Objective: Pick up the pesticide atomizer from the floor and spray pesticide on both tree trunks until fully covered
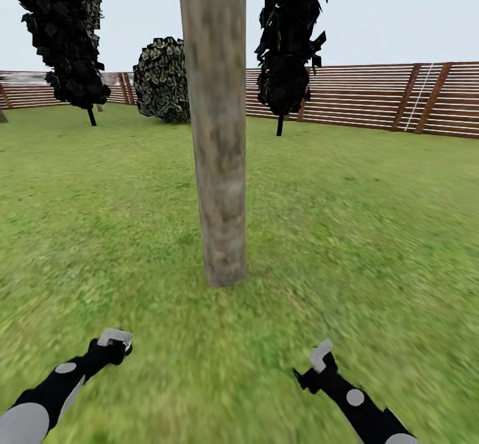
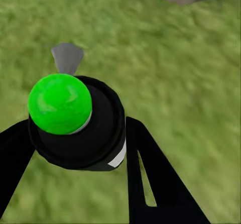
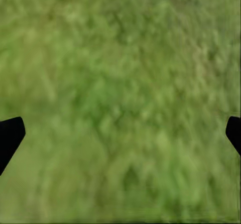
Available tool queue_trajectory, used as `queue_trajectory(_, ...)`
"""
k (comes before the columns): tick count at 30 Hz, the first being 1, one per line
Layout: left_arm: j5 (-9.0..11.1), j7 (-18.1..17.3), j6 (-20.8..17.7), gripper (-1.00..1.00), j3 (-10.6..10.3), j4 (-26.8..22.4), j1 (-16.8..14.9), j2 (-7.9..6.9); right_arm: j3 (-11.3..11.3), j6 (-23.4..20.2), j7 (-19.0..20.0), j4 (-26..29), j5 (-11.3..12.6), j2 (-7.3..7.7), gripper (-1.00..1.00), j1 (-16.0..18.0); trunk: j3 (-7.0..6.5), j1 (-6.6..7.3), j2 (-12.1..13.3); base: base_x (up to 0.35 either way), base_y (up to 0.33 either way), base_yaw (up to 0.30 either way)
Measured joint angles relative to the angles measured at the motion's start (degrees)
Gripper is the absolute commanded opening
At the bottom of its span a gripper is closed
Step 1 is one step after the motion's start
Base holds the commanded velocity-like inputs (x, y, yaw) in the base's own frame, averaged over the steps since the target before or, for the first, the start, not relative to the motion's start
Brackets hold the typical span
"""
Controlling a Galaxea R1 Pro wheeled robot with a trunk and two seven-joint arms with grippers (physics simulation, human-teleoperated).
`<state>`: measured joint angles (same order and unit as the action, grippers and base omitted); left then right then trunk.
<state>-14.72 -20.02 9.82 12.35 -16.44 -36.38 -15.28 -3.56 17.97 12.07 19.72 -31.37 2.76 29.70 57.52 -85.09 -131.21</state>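
Observation:
A thick mottled grey-tan tree trunk (image 1: pixel 218 138) rises from the grass floor (image 1: pixel 359 231) straight ahead of me; its crown is above the picture. My left gripper (image 2: pixel 80 128) is shut on the pesticide atomizer (image 2: pixel 95 133), a black bottle with a round green cap (image 2: pixel 59 103) and a grey nozzle (image 2: pixel 67 58). In the head view the left gripper (image 1: pixel 114 343) hangs low, left of the trunk's base. My right gripper (image 1: pixel 318 363) hangs low on the right, and in its wrist view the right gripper (image 3: pixel 120 133) is open over bare grass. No pesticide cloud is in view.
A brown slat fence (image 1: pixel 372 98) closes the lawn at the back. Two dark leafy trees on thin stems (image 1: pixel 66 38) (image 1: pixel 287 45) and a round bush (image 1: pixel 163 82) stand near it. Open grass lies on both sides of the trunk.

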Motion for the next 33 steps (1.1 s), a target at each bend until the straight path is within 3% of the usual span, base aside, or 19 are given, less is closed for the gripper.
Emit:
queue_trajectory(1, 0.79, 3.72, 0.61, -1.0, -0.03, 0.51, 0.01, 1.39, -3.43, 1.83, -5.15, -2.05, 0.01, 0.0, 1.0, -0.05, 0.0, 0.0, 0.0, 0.0, 0.0, 0.0)
queue_trajectory(5, 1.21, 12.43, 0.94, -1.0, -0.01, 0.98, 0.01, 5.71, -9.94, 5.31, -16.39, -3.54, 0.24, -0.15, 1.0, -0.14, 0.0, 0.0, 0.0, 0.0, 0.0, 0.0)
queue_trajectory(8, 1.28, 15.39, 0.96, -1.0, 0.05, 1.32, 0.07, 7.87, -12.57, 9.54, -19.58, -3.81, 0.22, -0.38, 1.0, -0.21, 0.0, 0.0, 0.0, 0.0, 0.0, 0.0)
queue_trajectory(12, 1.38, 16.52, 0.73, -1.0, 0.09, 1.89, 0.09, 9.58, -13.57, 11.62, -20.59, -3.86, 0.24, -0.54, 1.0, -0.26, 0.0, 0.0, 0.0, 0.0, 0.0, 0.0)
queue_trajectory(22, 1.42, 14.99, 0.37, -1.0, 0.19, 2.66, 0.14, 9.49, -13.79, 11.88, -20.79, -3.83, 0.23, -0.55, 1.0, -0.2, 0.0, 0.0, 0.0, 0.0, 0.0, 0.0)
queue_trajectory(25, 1.24, 13.42, -2.57, -1.0, -0.09, 2.47, 0.06, 9.62, -13.84, 11.86, -22.71, -3.85, 0.54, -0.73, 1.0, -0.19, 0.0, 0.0, 0.0, 0.0, 0.0, 0.0)
queue_trajectory(29, 1.17, 12.91, -13.39, -1.0, 0.02, 0.83, -0.53, 9.91, -13.8, 11.84, -27.5, -3.94, 6.86, -0.96, 1.0, -0.25, 0.0, 0.0, 0.0, 0.0, 0.0, 0.0)
queue_trajectory(31, 1.21, 12.74, -15.62, -1.0, 0.06, -0.58, -0.74, 10.02, -13.7, 11.83, -27.81, -4.16, 9.84, -0.93, 1.0, -0.23, 0.0, 0.0, 0.0, 0.0, 0.0, 0.0)
queue_trajectory(33, 1.16, 12.71, -16.68, -1.0, -0.02, -2.54, -0.74, 10.67, -13.65, 11.83, -27.86, -5.61, 11.38, -0.89, 1.0, -0.22, 0.0, 0.0, 0.0, 0.0, 0.0, 0.0)
